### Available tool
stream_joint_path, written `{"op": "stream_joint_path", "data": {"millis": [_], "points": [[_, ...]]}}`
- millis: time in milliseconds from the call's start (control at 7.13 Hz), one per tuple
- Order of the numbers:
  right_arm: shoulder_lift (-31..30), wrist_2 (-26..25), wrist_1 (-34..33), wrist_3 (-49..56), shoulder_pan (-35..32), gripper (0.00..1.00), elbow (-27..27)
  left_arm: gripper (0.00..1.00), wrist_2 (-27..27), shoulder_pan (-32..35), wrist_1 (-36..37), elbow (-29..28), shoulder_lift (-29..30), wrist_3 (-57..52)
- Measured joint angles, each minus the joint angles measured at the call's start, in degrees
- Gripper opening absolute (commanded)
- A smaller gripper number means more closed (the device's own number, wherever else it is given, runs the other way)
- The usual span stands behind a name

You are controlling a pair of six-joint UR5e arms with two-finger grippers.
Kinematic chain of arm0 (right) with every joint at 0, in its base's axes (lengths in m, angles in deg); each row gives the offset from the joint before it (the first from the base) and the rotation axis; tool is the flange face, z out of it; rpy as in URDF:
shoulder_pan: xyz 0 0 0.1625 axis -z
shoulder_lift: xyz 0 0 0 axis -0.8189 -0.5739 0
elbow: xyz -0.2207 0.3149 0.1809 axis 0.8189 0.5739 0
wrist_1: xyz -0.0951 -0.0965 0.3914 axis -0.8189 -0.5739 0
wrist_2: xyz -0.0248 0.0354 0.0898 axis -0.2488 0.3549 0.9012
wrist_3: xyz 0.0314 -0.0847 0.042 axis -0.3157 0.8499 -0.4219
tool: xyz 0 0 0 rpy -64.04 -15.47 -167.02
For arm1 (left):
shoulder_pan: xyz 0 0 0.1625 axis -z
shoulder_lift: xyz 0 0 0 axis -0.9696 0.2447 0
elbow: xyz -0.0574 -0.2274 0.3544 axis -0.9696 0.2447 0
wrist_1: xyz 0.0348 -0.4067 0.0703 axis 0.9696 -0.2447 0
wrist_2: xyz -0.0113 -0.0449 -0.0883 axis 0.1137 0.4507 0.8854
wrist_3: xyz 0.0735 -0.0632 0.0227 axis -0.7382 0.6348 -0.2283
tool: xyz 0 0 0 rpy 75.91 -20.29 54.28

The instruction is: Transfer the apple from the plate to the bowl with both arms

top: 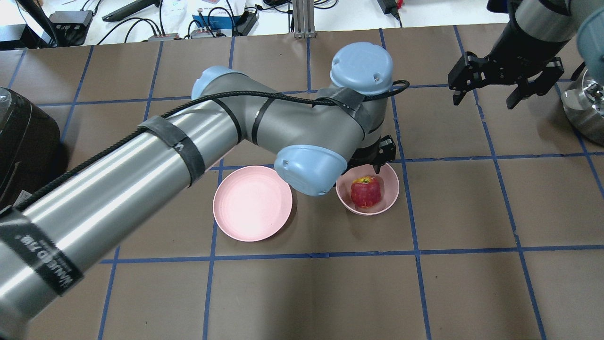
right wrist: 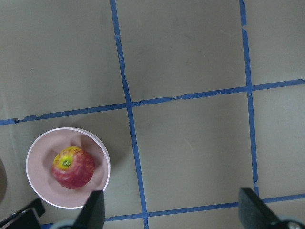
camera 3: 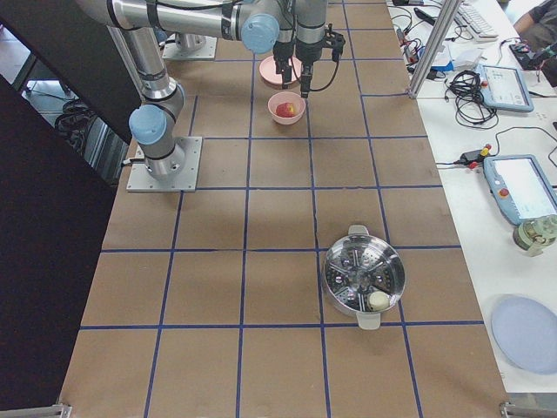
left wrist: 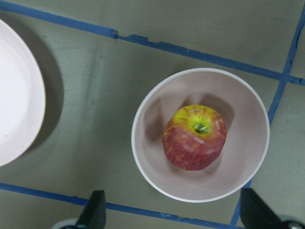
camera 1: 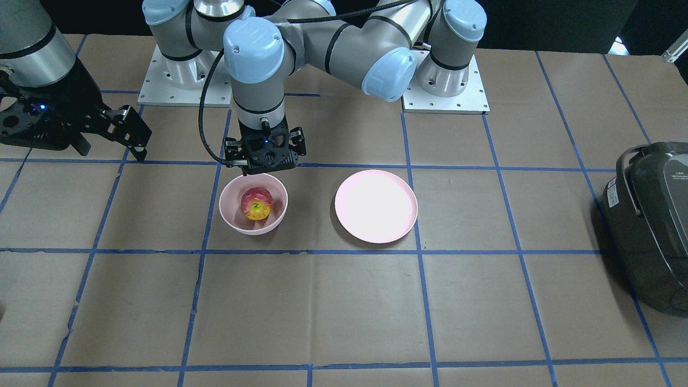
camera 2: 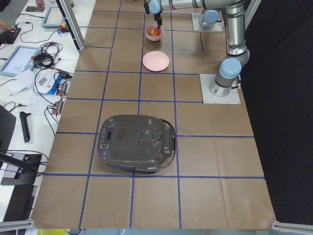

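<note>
Wrist views downward, left nearer — bowl shared

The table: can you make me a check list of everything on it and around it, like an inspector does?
Surface: brown table with a blue tape grid; no spills seen.
Job's things: the apple lies in the bowl; the plate beside it is bare.
Clutter: dark cooker at one end, metal steamer pot at the other, both far from the bowl.
Grippers: left gripper hangs over the bowl, open and holding nothing; right gripper is off to the side, open and holding nothing.
Cables: black cable strapped along the left arm; loose wires on the side bench.
Surroundings: white benches with a tablet and other gear.
</note>
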Motion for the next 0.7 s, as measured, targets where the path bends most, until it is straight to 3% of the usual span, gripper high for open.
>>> {"op": "stream_joint_path", "data": {"millis": [701], "points": [[0.09,0.15,-0.01,0.18,0.0,1.0,-0.4,1.0,-0.29,-12.27,-13.15,0.37,-12.89,-20.3]]}}
